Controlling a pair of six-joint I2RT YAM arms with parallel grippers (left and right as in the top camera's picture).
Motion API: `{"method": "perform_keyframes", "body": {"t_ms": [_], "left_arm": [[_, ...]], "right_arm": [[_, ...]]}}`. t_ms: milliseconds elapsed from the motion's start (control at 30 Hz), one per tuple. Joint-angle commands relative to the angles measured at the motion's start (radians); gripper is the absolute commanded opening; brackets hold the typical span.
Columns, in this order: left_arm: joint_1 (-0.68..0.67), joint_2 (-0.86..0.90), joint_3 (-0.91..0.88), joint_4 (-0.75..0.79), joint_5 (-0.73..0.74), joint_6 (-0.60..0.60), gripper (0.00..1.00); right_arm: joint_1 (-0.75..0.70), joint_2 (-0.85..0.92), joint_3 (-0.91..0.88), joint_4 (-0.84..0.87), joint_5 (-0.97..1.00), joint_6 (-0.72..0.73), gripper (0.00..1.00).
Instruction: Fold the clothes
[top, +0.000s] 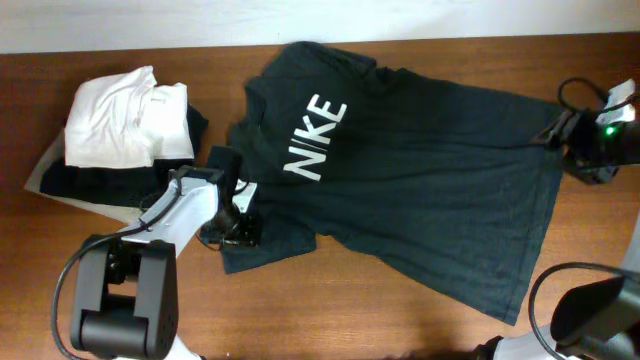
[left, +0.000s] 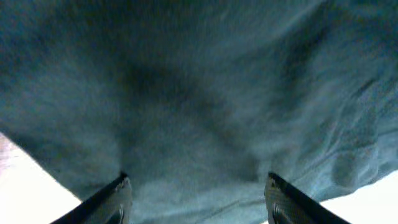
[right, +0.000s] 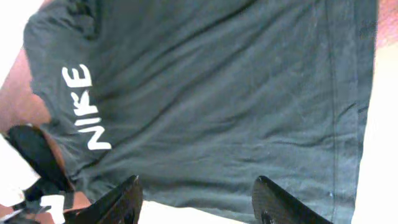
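Note:
The dark T-shirt (top: 420, 170) with white "NIKE" lettering lies spread flat across the wooden table, collar toward the upper left, hem toward the lower right. My left gripper (top: 238, 228) is open at the shirt's left sleeve edge; its wrist view is filled with the fabric (left: 205, 93) close up, and the fingers (left: 198, 186) stand wide apart over it. My right gripper (top: 562, 132) is open at the shirt's far right edge, near the hem corner. Its wrist view looks across the whole shirt (right: 211, 87), with the fingertips (right: 196, 186) apart at the near edge.
A folded white garment (top: 120, 115) lies on a beige cloth and a dark cloth at the far left (top: 60, 180). Bare wood table (top: 330, 310) shows in front. The arm bases stand at the lower left (top: 120, 300) and lower right (top: 590, 310).

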Motion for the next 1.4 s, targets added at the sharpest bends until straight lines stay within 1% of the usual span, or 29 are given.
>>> {"method": "perform_keyframes", "body": {"t_ms": [0, 33, 67, 100, 133, 167, 267, 400, 467, 533, 600, 633, 667, 700, 733, 800, 867, 933, 967, 1000, 1033, 1100, 1133, 1200, 1300, 1367], "left_arm": [[0.000, 0.031, -0.041, 0.032, 0.007, -0.017, 0.59], [0.000, 0.037, -0.041, 0.035, 0.005, -0.016, 0.44], [0.000, 0.042, -0.041, 0.031, -0.008, -0.016, 0.26], [0.000, 0.043, -0.041, 0.010, -0.026, -0.017, 0.01], [0.000, 0.042, -0.040, -0.014, -0.048, -0.016, 0.00], [0.005, 0.042, -0.030, -0.066, -0.102, -0.016, 0.00], [0.039, 0.040, 0.009, -0.188, -0.198, -0.017, 0.00], [0.125, 0.027, 0.095, -0.352, -0.192, -0.043, 0.00], [0.163, 0.003, 0.129, -0.415, -0.175, -0.047, 0.00], [0.180, -0.033, 0.140, -0.438, -0.161, -0.047, 0.00], [0.182, -0.063, 0.140, -0.453, -0.161, -0.047, 0.00], [0.181, -0.078, 0.140, -0.462, -0.161, -0.047, 0.02], [0.181, -0.096, 0.140, -0.470, -0.161, -0.047, 0.10], [0.181, -0.109, 0.140, -0.472, -0.159, -0.047, 0.23], [0.181, -0.128, 0.142, -0.470, -0.146, -0.046, 0.44], [0.181, -0.151, 0.153, -0.468, -0.112, -0.041, 0.51], [0.181, -0.176, 0.185, -0.469, -0.070, -0.026, 0.51], [0.181, -0.194, 0.228, -0.461, -0.001, 0.015, 0.51], [0.179, -0.198, 0.245, -0.441, 0.038, 0.034, 0.50], [0.167, -0.200, 0.272, -0.377, 0.112, 0.062, 0.50], [0.149, -0.200, 0.284, -0.296, 0.158, 0.065, 0.45], [0.103, -0.193, 0.283, -0.109, 0.180, 0.080, 0.30], [0.087, -0.184, 0.283, -0.041, 0.180, 0.080, 0.27], [0.056, -0.157, 0.283, 0.073, 0.180, 0.080, 0.27], [0.016, -0.045, 0.283, 0.292, 0.180, 0.085, 0.27], [0.010, 0.040, 0.284, 0.386, 0.180, 0.133, 0.26]], "right_arm": [[0.005, -0.006, -0.096, 0.036, 0.050, -0.008, 0.61], [0.005, -0.006, -0.116, 0.045, 0.056, -0.006, 0.61], [0.004, -0.006, -0.138, 0.054, 0.066, -0.005, 0.62], [0.004, -0.006, -0.167, 0.066, 0.097, 0.009, 0.64], [0.004, -0.006, -0.193, 0.078, 0.142, 0.035, 0.65], [0.004, -0.006, -0.219, 0.100, 0.183, 0.055, 0.68], [0.004, -0.006, -0.277, 0.153, 0.204, 0.069, 0.69], [0.004, -0.006, -0.364, 0.224, 0.213, 0.070, 0.70], [0.004, -0.006, -0.399, 0.238, 0.265, 0.093, 0.70], [0.004, -0.005, -0.436, 0.260, 0.330, 0.129, 0.74], [0.003, -0.005, -0.480, 0.311, 0.342, 0.143, 0.74], [0.004, -0.005, -0.504, 0.344, 0.342, 0.151, 0.74], [0.004, -0.005, -0.534, 0.392, 0.342, 0.153, 0.74], [0.004, -0.005, -0.559, 0.437, 0.342, 0.154, 0.72], [0.004, -0.005, -0.583, 0.482, 0.342, 0.157, 0.72], [0.003, -0.005, -0.613, 0.546, 0.351, 0.178, 0.72], [0.003, 0.006, -0.629, 0.594, 0.364, 0.201, 0.65], [0.003, 0.024, -0.629, 0.595, 0.351, 0.200, 0.64], [0.003, 0.028, -0.629, 0.592, 0.332, 0.196, 0.64], [0.003, 0.027, -0.629, 0.592, 0.303, 0.196, 0.65], [0.003, 0.026, -0.624, 0.594, 0.256, 0.195, 0.65], [0.003, 0.022, -0.599, 0.581, 0.195, 0.158, 0.65], [0.003, 0.018, -0.584, 0.566, 0.171, 0.145, 0.65], [0.003, 0.000, -0.542, 0.519, 0.128, 0.112, 0.65], [0.003, -0.071, -0.442, 0.388, 0.091, 0.079, 0.65], [0.005, -0.121, -0.406, 0.335, 0.059, 0.079, 0.66]]}}
